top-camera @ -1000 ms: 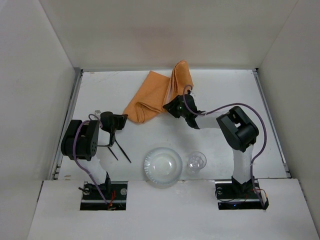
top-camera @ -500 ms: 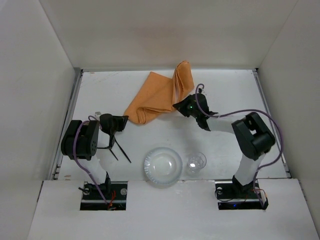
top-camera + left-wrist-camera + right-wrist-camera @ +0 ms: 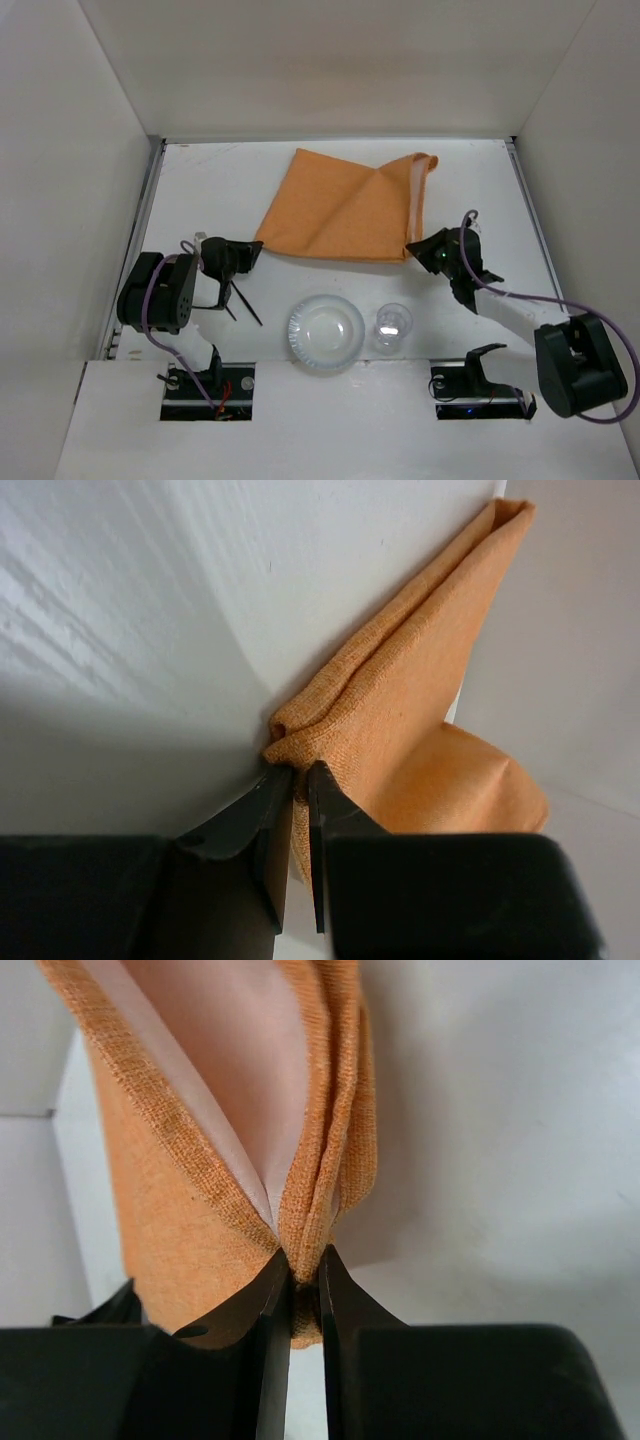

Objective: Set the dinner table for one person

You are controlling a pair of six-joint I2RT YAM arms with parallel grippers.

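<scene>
Two corners of orange placemat (image 3: 340, 205) pinched: left gripper (image 3: 298, 772) jaws clenched on near-left corner, right gripper (image 3: 303, 1260) jaws on near-right corner; cloth stretched over far half of white worktop (image 3: 200, 180); advice: pull evenly, lower flat, smooth folded right edge, stay clear of plate (image 3: 326, 332).

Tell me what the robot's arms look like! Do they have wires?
Both arms, the left arm and the right arm, are chunky black joints with white tubes between. A purple cable loops along each. A tiny green light glows near the right wrist. The left end effector and right end effector each have two thin black fingers tapering to points.
</scene>
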